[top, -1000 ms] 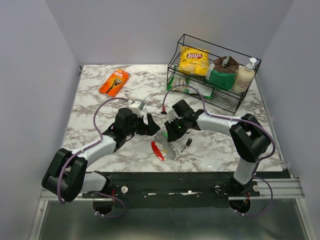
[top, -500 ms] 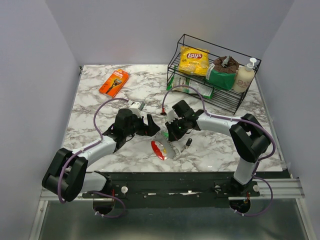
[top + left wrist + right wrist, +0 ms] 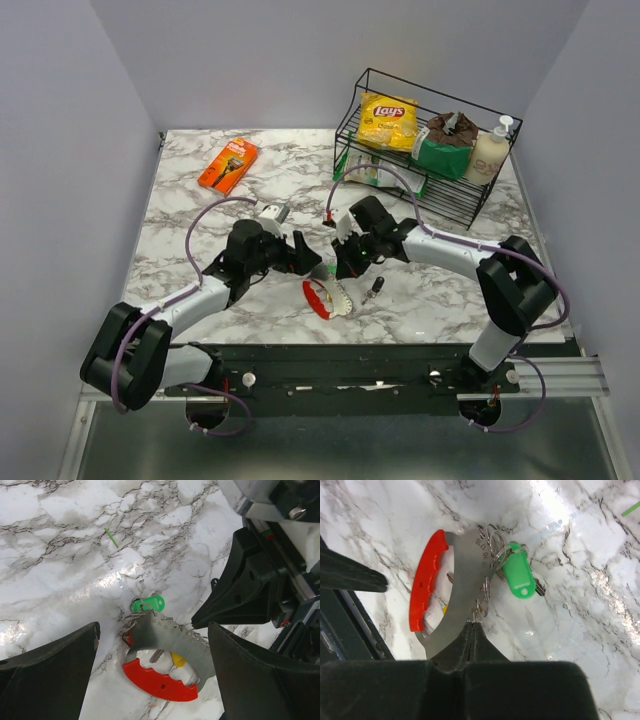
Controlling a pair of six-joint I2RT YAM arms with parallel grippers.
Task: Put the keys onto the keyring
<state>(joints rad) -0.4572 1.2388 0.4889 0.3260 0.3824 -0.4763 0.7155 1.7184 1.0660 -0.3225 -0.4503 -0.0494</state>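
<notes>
Steadying step: right claw (image 3: 472, 626) is pinched together at the keyring's (image 3: 464, 577) grey edge; left claw (image 3: 152, 652) gapes above. Next, likely, threading the loose key (image 3: 377, 288).

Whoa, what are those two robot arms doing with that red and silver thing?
They are busy with the grey metal keyring with a curved red side, which the right gripper is tilting up off the marble table. The right gripper is pinched shut right at the keyring's edge, beside a green-headed key that looks hooked on. The left gripper hovers wide open close by, holding nothing.
</notes>
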